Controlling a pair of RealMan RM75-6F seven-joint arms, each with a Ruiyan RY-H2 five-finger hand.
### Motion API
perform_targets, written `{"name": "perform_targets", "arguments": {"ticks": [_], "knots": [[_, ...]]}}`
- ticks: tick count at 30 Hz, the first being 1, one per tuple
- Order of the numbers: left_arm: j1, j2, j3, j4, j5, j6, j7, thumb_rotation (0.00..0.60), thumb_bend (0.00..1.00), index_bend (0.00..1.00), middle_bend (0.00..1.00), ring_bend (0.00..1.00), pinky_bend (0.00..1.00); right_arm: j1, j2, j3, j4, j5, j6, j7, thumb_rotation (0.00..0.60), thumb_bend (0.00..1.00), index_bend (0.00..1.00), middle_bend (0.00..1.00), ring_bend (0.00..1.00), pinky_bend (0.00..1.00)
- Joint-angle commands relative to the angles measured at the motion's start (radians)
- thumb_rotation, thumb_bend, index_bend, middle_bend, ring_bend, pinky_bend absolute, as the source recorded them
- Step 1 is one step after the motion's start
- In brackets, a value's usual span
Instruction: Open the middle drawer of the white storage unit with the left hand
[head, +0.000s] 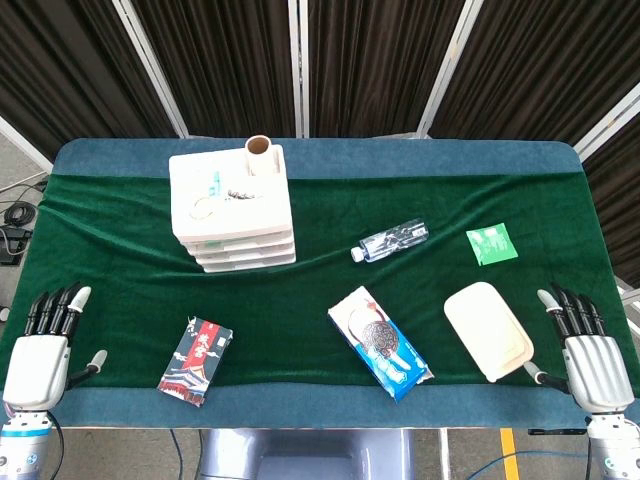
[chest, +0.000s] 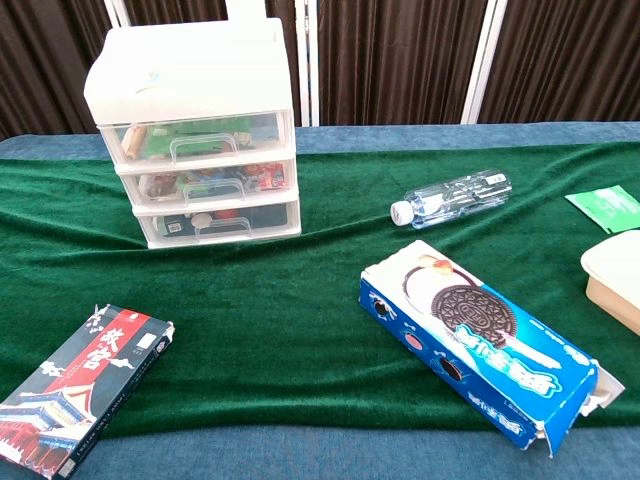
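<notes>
At the near-left table edge the left hand (head: 42, 350) hovers spread and empty; the middle drawer (chest: 208, 183) is closed, so reaching its handle likely comes next.

Each open robot hand, left (head: 40, 345) and right (head: 590, 350), hovers well apart from the white storage unit (head: 232, 208).

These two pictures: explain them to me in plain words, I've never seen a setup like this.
Both come from the robot's own cameras. The head view looks down on the green-covered table; the chest view looks across it from low down. At the near corners hover the left robot hand and right robot hand, fingers apart, holding nothing. On the table: a white storage unit with three shut drawers, the middle drawer to be opened, a water bottle, a blue cookie box, a red and black box, a cream container and a green packet.
</notes>
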Motion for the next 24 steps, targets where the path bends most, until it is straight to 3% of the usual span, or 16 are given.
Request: {"name": "perform_targets", "arguments": {"ticks": [1,7,11,13,15,17,20,24], "knots": [[0.001,0.0,-0.003,0.0,-0.003,-0.003,0.001,0.6,0.24,0.0,0.0,0.0,0.0,0.001,-0.001,0.0,0.0,0.0,-0.001,-0.001,0.6,0.02,0.04,0.0,0.0,0.0],[0.0,0.001,-0.006,-0.006,0.0,-0.013,-0.009,0.6,0.25,0.0,0.0,0.0,0.0,0.001,-0.001,0.001,-0.002,-0.001,-0.001,-0.001,0.6,0.02,0.04,0.0,0.0,0.0],[-0.013,0.001,-0.012,-0.019,0.007,-0.033,-0.088,0.6,0.26,0.0,0.01,0.0,0.02,0.003,-0.001,0.005,-0.002,0.007,-0.004,0.004,0.6,0.02,0.04,0.0,0.0,0.0],[-0.021,-0.013,-0.026,-0.019,0.001,-0.036,-0.15,0.6,0.27,0.0,0.2,0.12,0.16,0.003,0.001,0.005,-0.002,0.01,-0.007,0.008,0.6,0.02,0.04,0.0,0.0,0.0],[-0.031,-0.02,-0.028,-0.023,-0.007,-0.061,-0.217,0.6,0.31,0.0,0.55,0.4,0.42,0.004,0.001,0.004,-0.002,0.009,-0.009,0.008,0.6,0.02,0.04,0.0,0.0,0.0],[-0.046,-0.021,-0.025,-0.037,-0.016,-0.1,-0.297,0.6,0.36,0.0,0.72,0.55,0.55,0.004,0.0,0.002,-0.001,0.005,-0.009,0.007,0.6,0.02,0.04,0.0,0.0,0.0],[-0.094,-0.006,-0.016,-0.088,-0.047,-0.222,-0.49,0.6,0.47,0.0,0.84,0.68,0.65,0.004,-0.002,-0.001,0.0,0.001,-0.01,0.006,0.6,0.02,0.04,0.0,0.0,0.0],[-0.171,0.031,-0.015,-0.133,-0.088,-0.392,-0.669,0.6,0.61,0.0,0.87,0.72,0.69,0.002,0.001,-0.001,-0.003,-0.001,-0.005,0.009,0.6,0.02,0.04,0.0,0.0,0.0]]}}
